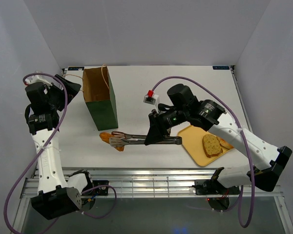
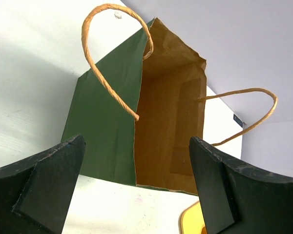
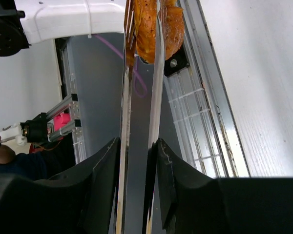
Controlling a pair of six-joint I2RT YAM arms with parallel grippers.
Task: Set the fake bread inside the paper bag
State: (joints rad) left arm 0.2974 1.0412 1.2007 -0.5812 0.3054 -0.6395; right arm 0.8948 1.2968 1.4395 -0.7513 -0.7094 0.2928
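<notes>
The roll [image 1: 106,137] is pinched between the tips of the tongs [image 1: 136,140], outside the bag [image 1: 101,97] and just in front of its base in the top view; whether it touches the table [image 1: 185,83] I cannot tell. From the right wrist the roll [image 3: 151,29] shows glossy and orange-brown at the far end of the two metal blades of the tongs [image 3: 139,146]. The right gripper [image 1: 154,136] is clamped around the middle of the tongs, its fingers [image 3: 168,170] pressing the blades together. The bag stands upright with its mouth open, brown inside, green outside. The left gripper [image 1: 71,87] hangs beside the bag's far left corner with its fingers [image 2: 49,185] spread wide, holding nothing; the bag [image 2: 136,122] fills its view. To the right lies a yellow tray [image 1: 193,148] bearing a speckled slice [image 1: 212,145] and a second piece [image 1: 225,143] partly hidden behind it
</notes>
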